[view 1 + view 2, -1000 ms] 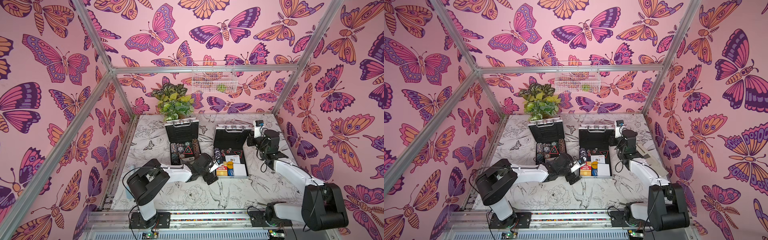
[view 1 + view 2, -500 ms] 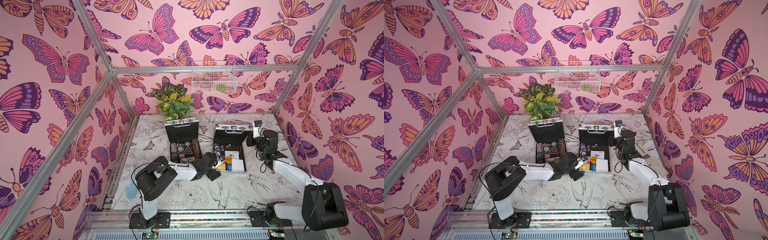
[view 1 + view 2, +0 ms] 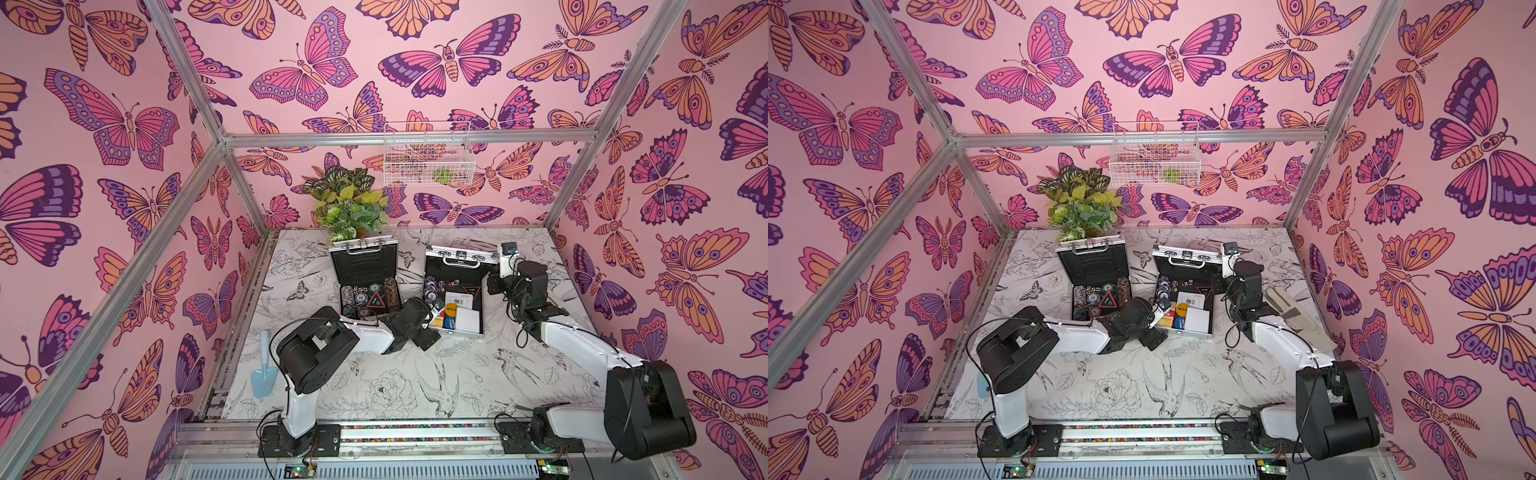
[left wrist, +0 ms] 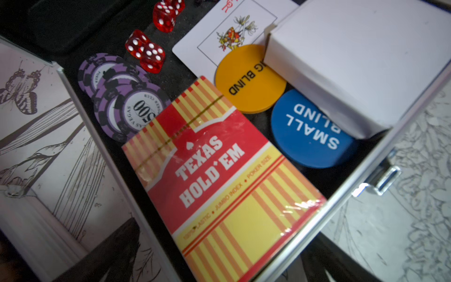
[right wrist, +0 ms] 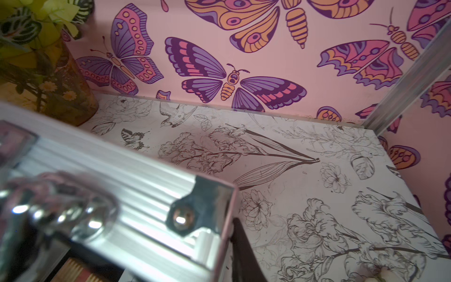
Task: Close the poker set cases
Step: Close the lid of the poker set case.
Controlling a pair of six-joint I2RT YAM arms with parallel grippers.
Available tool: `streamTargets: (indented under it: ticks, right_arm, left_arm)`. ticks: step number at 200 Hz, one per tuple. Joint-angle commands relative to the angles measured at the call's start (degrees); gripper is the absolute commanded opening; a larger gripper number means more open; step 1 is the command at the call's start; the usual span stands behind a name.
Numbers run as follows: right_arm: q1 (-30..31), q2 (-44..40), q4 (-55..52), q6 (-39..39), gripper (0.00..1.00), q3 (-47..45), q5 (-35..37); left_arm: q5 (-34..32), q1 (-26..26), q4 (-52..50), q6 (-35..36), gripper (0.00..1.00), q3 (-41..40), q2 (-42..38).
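Two silver poker set cases lie open in both top views. The left case [image 3: 365, 274] has its lid upright. The right case [image 3: 457, 291] has its lid [image 5: 146, 195] leaning forward over the tray. My right gripper [image 3: 493, 284] is at that lid's right edge. One dark finger [image 5: 244, 256] lies against the lid's corner and the other is hidden. My left gripper [image 3: 432, 318] hangs open low over the right case's front left corner. Its wrist view shows the red card deck [image 4: 219, 183], chips and dice, with its two open fingers dark and blurred at the bottom edge.
A potted plant [image 3: 349, 203] stands behind the left case. A wire basket [image 3: 428, 153] hangs on the back wall. A blue scoop [image 3: 262, 370] lies at the table's left edge. A grey flat object [image 3: 1291, 311] lies along the right wall.
The right case's lid has tipped forward from upright and its front edge sits farther back. My left gripper has moved back to the case's front left corner.
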Motion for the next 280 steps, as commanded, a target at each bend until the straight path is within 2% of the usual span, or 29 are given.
streamTargets:
  ticks: [1, 25, 38, 97, 144, 206, 280]
  right_arm:
    - [2.2, -0.4, 1.4, 3.7, 0.36, -1.5, -3.6]
    - [4.5, -0.6, 2.7, 5.2, 0.53, -3.2, -0.9]
    - [5.7, -0.5, 4.1, 6.0, 0.58, -4.3, 0.7]
    - [7.8, 0.9, 10.2, 11.5, 0.69, -7.9, 6.1]
    - [8.4, 3.5, 11.4, 12.7, 0.71, -8.9, 8.8]
    - [8.7, 5.0, 13.6, 13.5, 0.73, -10.7, 8.6]
    - [9.9, 6.4, 15.5, 14.3, 0.76, -13.0, 9.6]
  left_arm:
    - [-3.6, 1.4, 1.7, -1.1, 1.0, 0.4, 2.2]
    - [-3.2, 1.4, 2.2, -1.1, 1.0, -0.1, 2.2]
    - [-3.1, 1.5, 2.5, -1.1, 1.0, -0.4, 2.1]
    - [-2.3, 1.6, 3.7, -0.8, 1.0, -2.0, 1.3]
    - [0.0, 1.6, 4.5, -0.5, 1.0, -4.8, -2.9]
    - [1.7, 0.5, 4.2, 0.0, 1.0, -8.6, -10.4]
    - [0.3, -0.7, 1.8, 2.5, 1.0, -5.3, -20.8]
